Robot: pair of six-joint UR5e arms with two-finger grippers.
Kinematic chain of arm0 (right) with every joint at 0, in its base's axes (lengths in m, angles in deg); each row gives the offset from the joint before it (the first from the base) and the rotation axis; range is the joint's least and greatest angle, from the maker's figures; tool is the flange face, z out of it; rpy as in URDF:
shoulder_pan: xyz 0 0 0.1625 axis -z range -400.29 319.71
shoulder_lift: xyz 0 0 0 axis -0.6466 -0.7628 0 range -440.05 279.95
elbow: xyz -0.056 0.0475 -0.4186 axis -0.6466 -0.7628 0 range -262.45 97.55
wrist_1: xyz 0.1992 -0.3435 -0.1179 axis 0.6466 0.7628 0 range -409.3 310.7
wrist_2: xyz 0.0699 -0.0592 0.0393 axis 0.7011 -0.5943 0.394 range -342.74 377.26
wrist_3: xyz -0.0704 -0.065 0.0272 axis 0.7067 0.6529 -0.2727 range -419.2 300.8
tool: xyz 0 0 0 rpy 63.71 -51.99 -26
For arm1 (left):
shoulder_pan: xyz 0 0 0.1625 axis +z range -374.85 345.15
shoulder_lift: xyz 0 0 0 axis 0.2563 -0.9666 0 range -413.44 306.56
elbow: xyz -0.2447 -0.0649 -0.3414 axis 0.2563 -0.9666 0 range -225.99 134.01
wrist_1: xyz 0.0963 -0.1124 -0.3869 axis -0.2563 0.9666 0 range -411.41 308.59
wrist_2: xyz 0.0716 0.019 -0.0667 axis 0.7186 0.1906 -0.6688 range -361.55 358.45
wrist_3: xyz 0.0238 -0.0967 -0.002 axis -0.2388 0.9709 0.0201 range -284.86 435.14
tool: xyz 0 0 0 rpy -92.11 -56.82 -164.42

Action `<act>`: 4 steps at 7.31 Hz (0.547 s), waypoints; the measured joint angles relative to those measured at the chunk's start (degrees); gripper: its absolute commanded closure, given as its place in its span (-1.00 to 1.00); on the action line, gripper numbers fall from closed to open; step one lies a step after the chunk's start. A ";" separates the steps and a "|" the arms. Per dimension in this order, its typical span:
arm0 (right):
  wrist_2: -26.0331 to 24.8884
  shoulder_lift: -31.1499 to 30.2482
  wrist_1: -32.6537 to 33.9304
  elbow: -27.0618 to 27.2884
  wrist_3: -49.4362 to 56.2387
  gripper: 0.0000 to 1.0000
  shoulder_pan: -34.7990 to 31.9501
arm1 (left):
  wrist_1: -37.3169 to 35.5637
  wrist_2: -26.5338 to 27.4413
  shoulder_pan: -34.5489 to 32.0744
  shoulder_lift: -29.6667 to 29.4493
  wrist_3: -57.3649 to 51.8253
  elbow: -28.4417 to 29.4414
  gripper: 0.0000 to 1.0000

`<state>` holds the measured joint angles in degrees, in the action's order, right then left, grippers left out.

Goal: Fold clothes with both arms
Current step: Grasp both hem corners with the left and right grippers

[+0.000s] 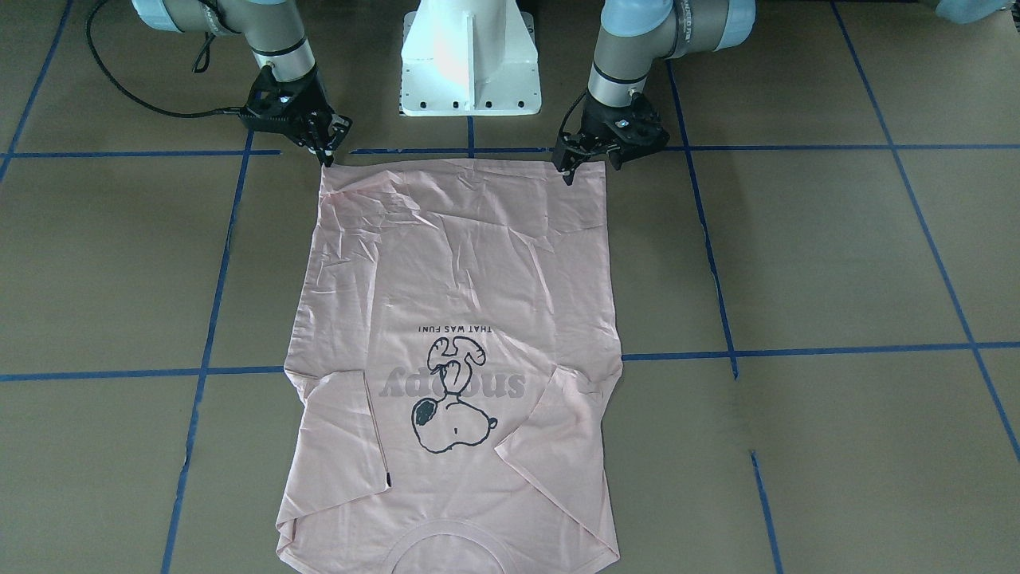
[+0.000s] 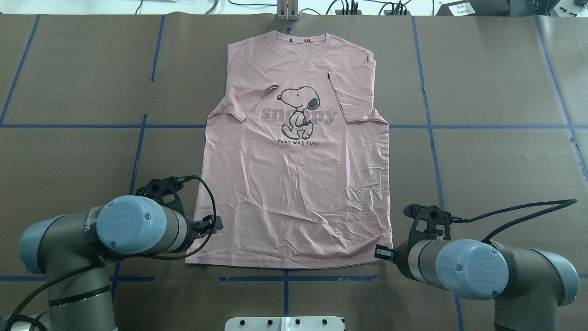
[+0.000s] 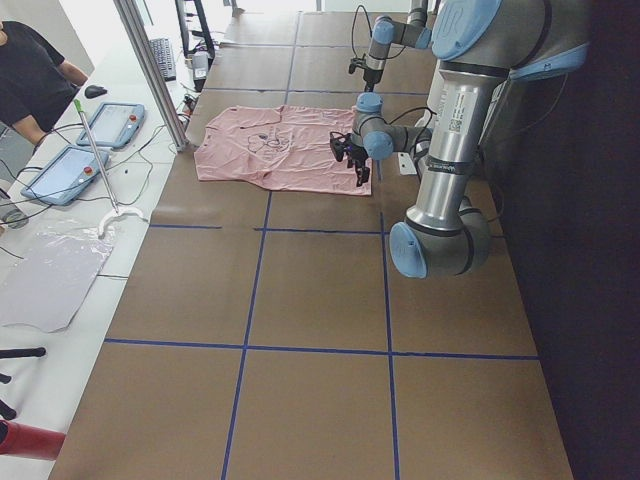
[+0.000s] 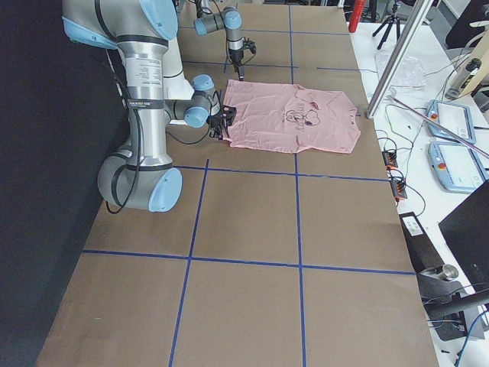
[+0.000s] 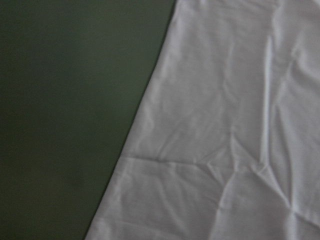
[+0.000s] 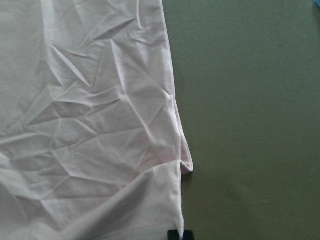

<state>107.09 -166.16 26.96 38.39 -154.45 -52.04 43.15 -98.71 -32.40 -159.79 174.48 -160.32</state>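
Note:
The pale pink T-shirt lies flat and front up on the brown table, its Snoopy print showing and both sleeves folded in over the chest. Its collar is at the far side and its hem is toward my base. My left gripper is above the hem just inside the left corner, and is wide open. It also shows in the overhead view. My right gripper is at the other hem corner, shut on it. Two dark fingertips show at the shirt's edge. The left wrist view shows blurred cloth and the table beside it.
The white pedestal base stands between the arms, just behind the hem. Blue tape lines cross the brown table. An operator, tablets and a metal post are at the table's far side.

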 measured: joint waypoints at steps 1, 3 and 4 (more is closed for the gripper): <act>0.11 0.03 -0.08 0.62 0.04 1.00 -0.02 | -0.05 0.85 2.01 1.34 2.38 -0.13 -1.00; 0.31 0.12 -0.21 1.29 0.06 1.00 -0.02 | -0.07 1.29 4.11 2.11 5.06 -0.13 -0.99; 0.33 0.14 -0.29 1.37 0.06 1.00 -0.02 | -0.07 1.33 4.62 2.14 5.52 0.11 -0.98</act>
<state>107.42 -166.03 26.67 39.76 -154.39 -52.06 43.08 -97.37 -27.78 -157.64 180.00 -160.22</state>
